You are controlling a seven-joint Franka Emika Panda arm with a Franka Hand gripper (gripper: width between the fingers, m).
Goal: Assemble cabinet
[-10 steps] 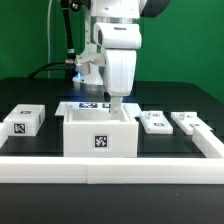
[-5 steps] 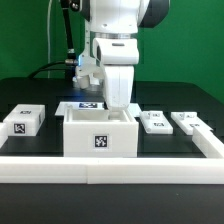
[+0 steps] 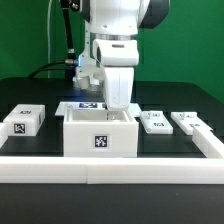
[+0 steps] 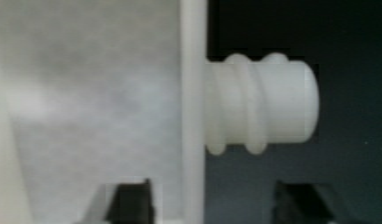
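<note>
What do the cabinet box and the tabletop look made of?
Cabinet box: likely white plastic with a matte finish. The colour is uniform, the walls look thick and moulded, and there is no grain.
Table: black and matte, possibly cloth or laminate. It shows no reflections, and the texture is too fine to tell.

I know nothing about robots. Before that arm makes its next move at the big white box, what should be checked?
1. The gripper is open: ok, its fingers stand apart.
2. The wall edge lies between the fingers: ok.
3. Fingers touching that wall: cannot tell.
4. The ribbed peg is clear of the fingers: ok.
5. The cabinet box stands upright: ok.
6. The small block and two panels lie apart from the box: ok.
</note>
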